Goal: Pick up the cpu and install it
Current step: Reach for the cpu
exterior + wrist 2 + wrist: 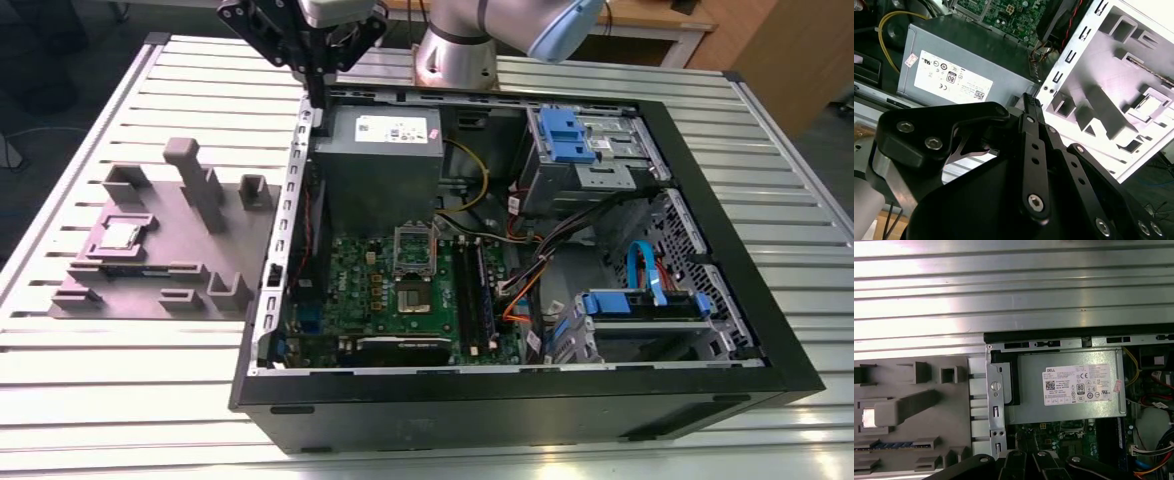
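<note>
End effector [316, 98] pinched narrow, empty, hovering over case [534, 405] rim. cpu [120, 235] in grey fixture [174, 282] on worktop [134, 380], well apart. Could clip tall fixture post [187, 170] going in. Crooked grab = probably bent socket [415, 295] pins, ouch.

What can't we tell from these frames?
- cpu: orientation mark too small in the exterior view, washed out by glare in the first wrist view.
- Socket: pins too small in the exterior view.
- Motherboard: mostly hidden by the gripper and frame edge in the first wrist view.
</note>
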Robot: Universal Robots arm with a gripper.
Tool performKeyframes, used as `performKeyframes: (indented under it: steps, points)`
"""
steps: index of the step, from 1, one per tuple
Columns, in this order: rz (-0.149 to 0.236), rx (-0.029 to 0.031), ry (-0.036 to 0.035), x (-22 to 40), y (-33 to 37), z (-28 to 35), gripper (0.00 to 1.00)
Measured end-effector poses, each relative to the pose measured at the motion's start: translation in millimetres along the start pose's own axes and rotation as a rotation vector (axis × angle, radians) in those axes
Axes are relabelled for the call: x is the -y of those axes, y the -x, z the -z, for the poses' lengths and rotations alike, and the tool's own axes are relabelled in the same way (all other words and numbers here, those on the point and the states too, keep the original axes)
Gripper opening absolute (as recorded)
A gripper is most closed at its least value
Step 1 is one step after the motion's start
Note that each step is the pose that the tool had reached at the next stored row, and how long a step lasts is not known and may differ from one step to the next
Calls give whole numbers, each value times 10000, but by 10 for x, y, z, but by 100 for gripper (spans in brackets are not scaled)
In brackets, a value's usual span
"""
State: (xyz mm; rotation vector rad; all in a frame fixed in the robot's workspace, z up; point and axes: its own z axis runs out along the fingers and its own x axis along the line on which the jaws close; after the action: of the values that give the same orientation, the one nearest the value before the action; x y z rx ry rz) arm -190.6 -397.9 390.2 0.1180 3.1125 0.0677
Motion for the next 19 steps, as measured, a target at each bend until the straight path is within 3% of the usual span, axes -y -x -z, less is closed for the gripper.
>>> performKeyframes:
  steps: [19]
  points:
    - [-1,-1,0,3,-35,1,10]
